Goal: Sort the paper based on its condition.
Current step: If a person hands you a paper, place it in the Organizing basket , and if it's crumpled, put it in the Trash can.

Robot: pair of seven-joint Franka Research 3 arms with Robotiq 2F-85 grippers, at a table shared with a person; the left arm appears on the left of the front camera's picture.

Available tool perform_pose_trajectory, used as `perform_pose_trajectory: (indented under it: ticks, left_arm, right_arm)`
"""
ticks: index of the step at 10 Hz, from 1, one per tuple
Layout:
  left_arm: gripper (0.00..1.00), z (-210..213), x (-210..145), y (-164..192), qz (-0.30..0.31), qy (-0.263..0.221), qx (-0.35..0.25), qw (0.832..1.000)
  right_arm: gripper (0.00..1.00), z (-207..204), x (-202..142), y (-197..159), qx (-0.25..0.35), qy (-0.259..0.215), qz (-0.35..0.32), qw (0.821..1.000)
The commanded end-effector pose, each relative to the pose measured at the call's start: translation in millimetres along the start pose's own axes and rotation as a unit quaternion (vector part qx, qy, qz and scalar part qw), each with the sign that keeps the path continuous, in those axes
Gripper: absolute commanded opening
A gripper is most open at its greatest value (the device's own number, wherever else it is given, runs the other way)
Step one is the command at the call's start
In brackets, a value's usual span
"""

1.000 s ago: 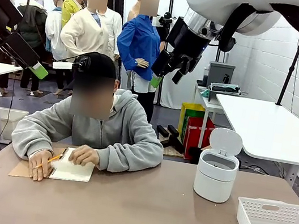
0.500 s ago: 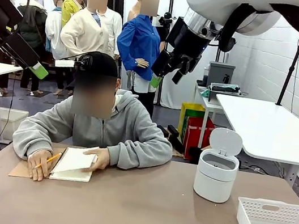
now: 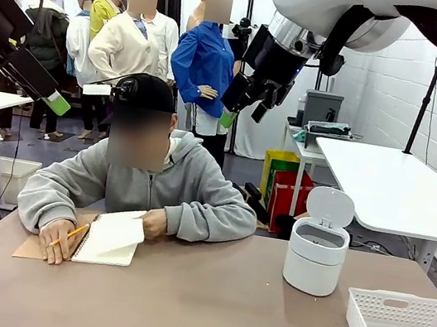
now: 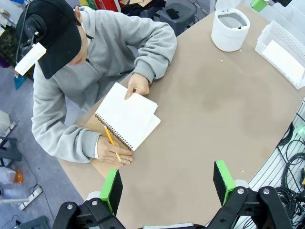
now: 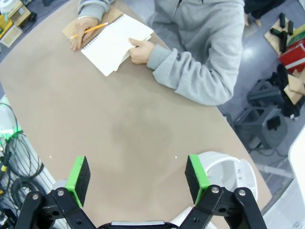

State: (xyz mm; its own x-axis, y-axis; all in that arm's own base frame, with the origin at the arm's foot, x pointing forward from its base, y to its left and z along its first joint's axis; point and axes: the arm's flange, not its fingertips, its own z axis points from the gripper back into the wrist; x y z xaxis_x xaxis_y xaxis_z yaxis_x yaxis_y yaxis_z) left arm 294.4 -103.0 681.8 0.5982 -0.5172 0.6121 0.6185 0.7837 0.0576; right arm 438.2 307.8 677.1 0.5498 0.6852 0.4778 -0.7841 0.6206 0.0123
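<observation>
At the table's far side a person bends over a spiral notebook (image 3: 108, 239), a pencil (image 3: 69, 234) in one hand. Their other hand (image 3: 155, 223) lifts the top white page of paper (image 4: 125, 104) by its right edge; the page still sits at the spiral. Another white sheet (image 4: 285, 57) lies flat in the basket. My left gripper (image 4: 167, 183) hangs open and empty, high above the near table edge. High over the middle of the table, my right gripper (image 5: 137, 179) is also open and empty. In the front view both grippers stand raised, the left gripper (image 3: 54, 101) at picture left and the right gripper (image 3: 243, 116) near top centre.
A white bin (image 3: 317, 254) with its lid up stands at the far right of the brown table (image 3: 202, 312). A white slotted basket (image 3: 394, 315) sits at the near right corner. A brown card (image 3: 30, 247) lies under the notebook. Clothed mannequins stand behind the seated person.
The person's hand slid from the middle of the notebook to its right edge and raised the top page. Neither arm has moved.
</observation>
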Motion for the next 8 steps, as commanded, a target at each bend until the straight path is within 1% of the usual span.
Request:
perform_pose_trajectory:
  ticks: [1,8]
  left_arm:
    - [1.0,0.3,-0.2,0.1,0.0,0.0,0.001,1.0]
    - [1.0,0.3,-0.2,0.1,0.0,0.0,0.001,1.0]
  right_arm:
    - [1.0,1.5,-0.3,0.2,0.008,0.001,-0.003,1.0]
    - [1.0,1.5,-0.3,0.2,0.008,0.001,-0.003,1.0]
